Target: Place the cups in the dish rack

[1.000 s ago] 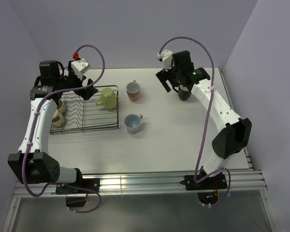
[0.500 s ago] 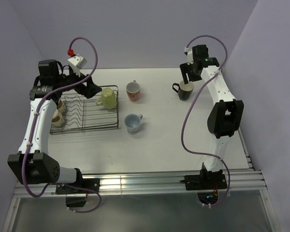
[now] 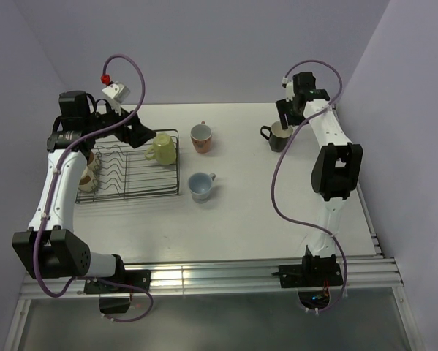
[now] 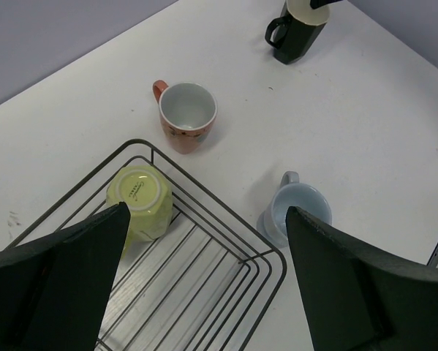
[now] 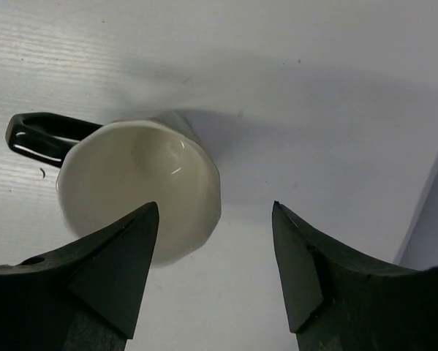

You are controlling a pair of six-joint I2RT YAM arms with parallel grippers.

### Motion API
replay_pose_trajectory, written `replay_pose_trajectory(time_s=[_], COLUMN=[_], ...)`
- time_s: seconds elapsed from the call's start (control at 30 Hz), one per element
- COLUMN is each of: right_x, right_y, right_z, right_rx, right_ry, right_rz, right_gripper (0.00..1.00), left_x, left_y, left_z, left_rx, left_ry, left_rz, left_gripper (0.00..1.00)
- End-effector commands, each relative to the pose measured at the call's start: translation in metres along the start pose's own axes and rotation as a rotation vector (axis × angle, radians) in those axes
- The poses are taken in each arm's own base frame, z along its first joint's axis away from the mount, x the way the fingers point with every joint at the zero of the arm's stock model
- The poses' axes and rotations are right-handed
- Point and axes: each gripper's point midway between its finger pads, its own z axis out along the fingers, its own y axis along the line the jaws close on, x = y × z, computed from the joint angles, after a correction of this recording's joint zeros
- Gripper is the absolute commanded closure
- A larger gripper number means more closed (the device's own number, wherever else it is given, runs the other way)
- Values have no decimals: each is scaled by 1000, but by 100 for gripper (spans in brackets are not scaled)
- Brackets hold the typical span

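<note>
While the right gripper (image 3: 287,117) hovers at the black cup (image 3: 278,137), the left gripper (image 3: 140,134) sits far off over the dish rack (image 3: 131,193). Left wrist: jaws wide, empty. Right wrist: jaws apart, empty; cup off-centre, toward its handle side.

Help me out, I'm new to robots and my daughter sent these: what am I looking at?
These are two robot arms bolted at the near edge of a table. The wide picture comes from a camera above and behind them; the other two come from a camera on each wrist, so the dark shapes at the bottom are that arm's own fingers. A wire dish rack holds an upside-down yellow mug and, at its left end, brown cups. A pink cup, a light blue mug and a black mug stand loose on the table. The left fingers hang open over the rack; the right fingers are apart above the black mug's rim. Neither holds anything.
</note>
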Motion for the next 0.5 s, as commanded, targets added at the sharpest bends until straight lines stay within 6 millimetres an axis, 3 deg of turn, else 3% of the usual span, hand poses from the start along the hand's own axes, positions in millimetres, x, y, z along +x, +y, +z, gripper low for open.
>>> replay_pose_trajectory(time_s=[0.0, 0.47], right_x=[-18, 2], right_y=[-2, 12], right_z=[11, 52], right_rx=[-9, -90], right_ry=[-55, -19], right_rz=[3, 77], right_gripper=[29, 43], left_x=[-7, -5], left_y=[-7, -16], left_z=[4, 6], left_rx=[58, 105], left_ry=[-40, -60], left_rz=[-1, -38], left_gripper=[4, 11])
